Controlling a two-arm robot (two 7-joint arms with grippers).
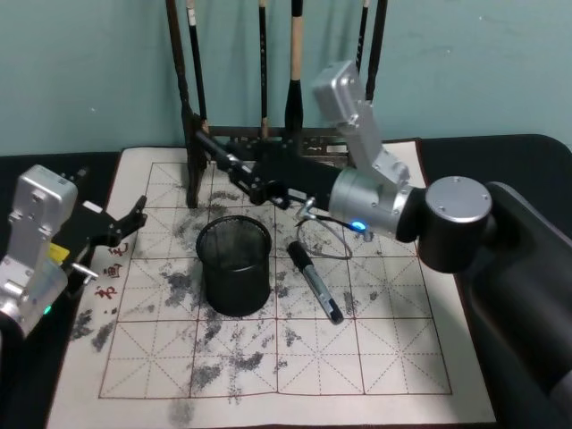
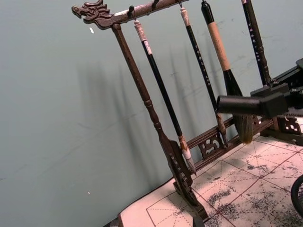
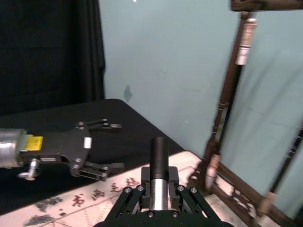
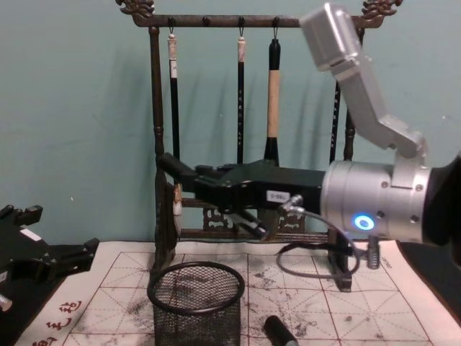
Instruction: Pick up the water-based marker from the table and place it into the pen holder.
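Clamping a black marker [image 3: 159,153] in the right gripper [image 3: 159,189], above and behind the pen holder [image 1: 234,286]; leaving a second marker [image 1: 315,281] lying just right of it; parking the left gripper [image 1: 136,223], fingers spread, leftward.

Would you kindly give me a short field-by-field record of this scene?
holder: upright on mat, no marker seen inside
table marker: lying on mat right of holder, not touching
right gripper: raised near rack, shut on second marker
left gripper: open, idle at mat's left edge
rack: behind holder, brushes hanging
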